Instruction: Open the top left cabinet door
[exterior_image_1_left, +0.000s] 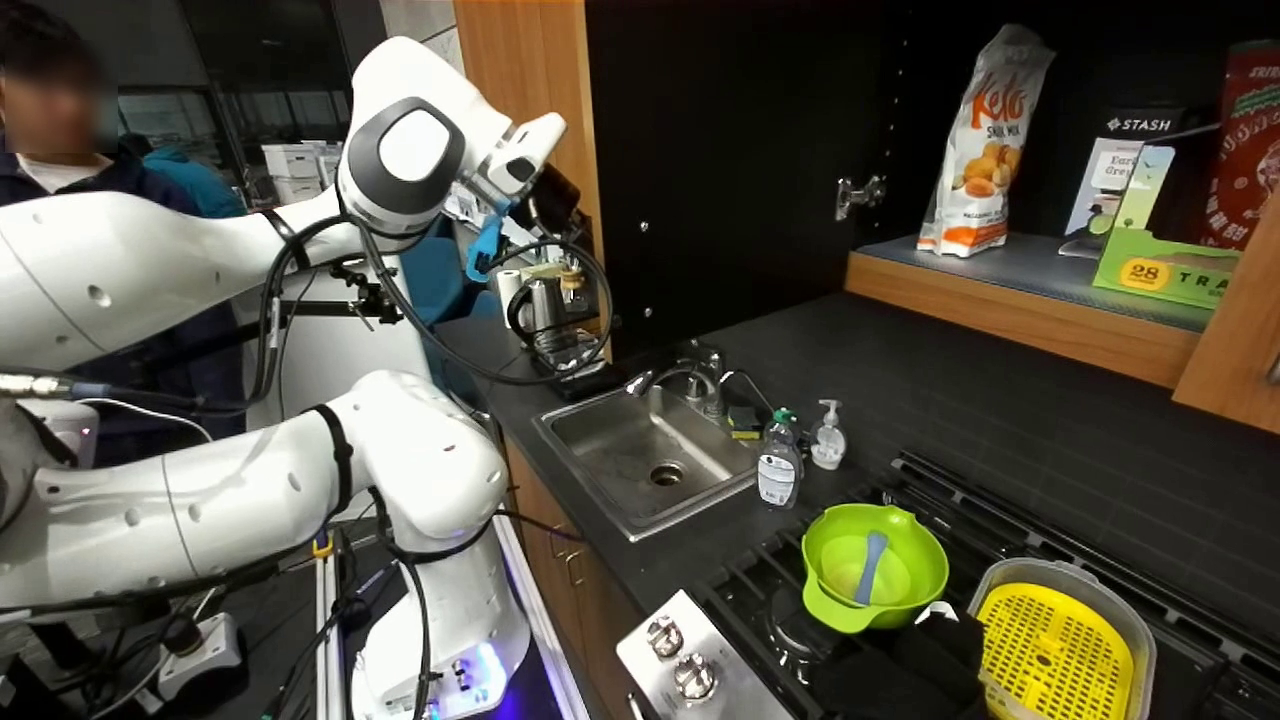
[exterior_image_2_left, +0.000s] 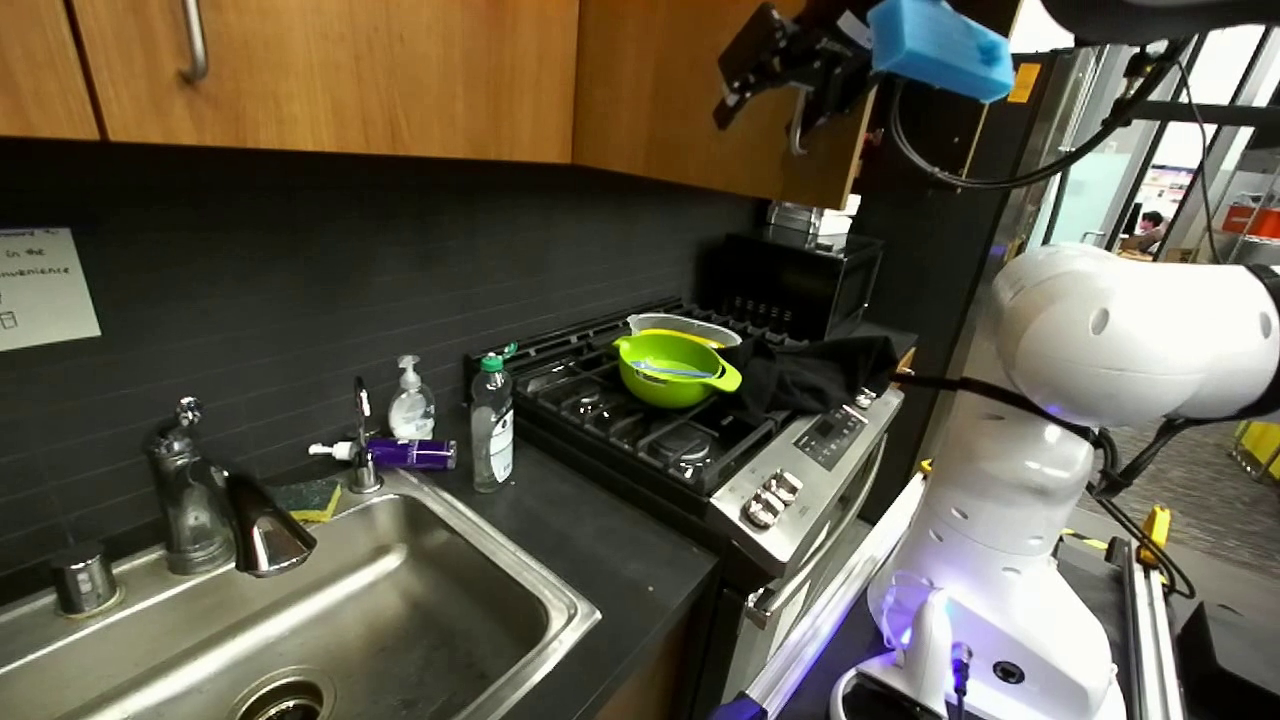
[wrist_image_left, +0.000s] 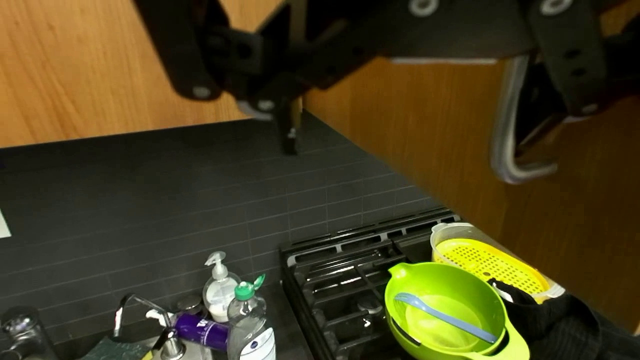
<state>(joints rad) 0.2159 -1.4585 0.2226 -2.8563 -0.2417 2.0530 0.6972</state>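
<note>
Top left cabinet door (exterior_image_2_left: 680, 100): you have it standing open, swung out from the row of upper cabinets (exterior_image_2_left: 350, 70); an exterior view gives you its flat outer side, medium-brown wood grain, with the slim silver handle (wrist_image_left: 501, 140) near the free edge, largest in the wrist view. Your gripper (exterior_image_2_left: 772, 118) is at that handle, its fingers (wrist_image_left: 287, 132) spread well apart and clamped on nothing; the bar appears to lie between them, just beside one, and you cannot tell whether they touch. In an exterior view you get the black inner face (exterior_image_1_left: 740, 150) instead, with two screw heads (exterior_image_1_left: 645, 227), a metal hinge (exterior_image_1_left: 860, 197) and, beyond, the cabinet shelf (exterior_image_1_left: 1040, 272) bearing a Keto snack bag (exterior_image_1_left: 990, 140), a Stash tea box (exterior_image_1_left: 1100, 190) and a green carton (exterior_image_1_left: 1160, 265); the wrist view does not give you that shelf. It does give you the yellow strainer (wrist_image_left: 490, 262) from above, which the green bowl (exterior_image_2_left: 660, 390) mostly covers in an exterior view. There, too, you find a handwritten sheet (exterior_image_2_left: 45, 290) on the backsplash (exterior_image_2_left: 300, 230); the wrist view catches just a white corner.
</note>
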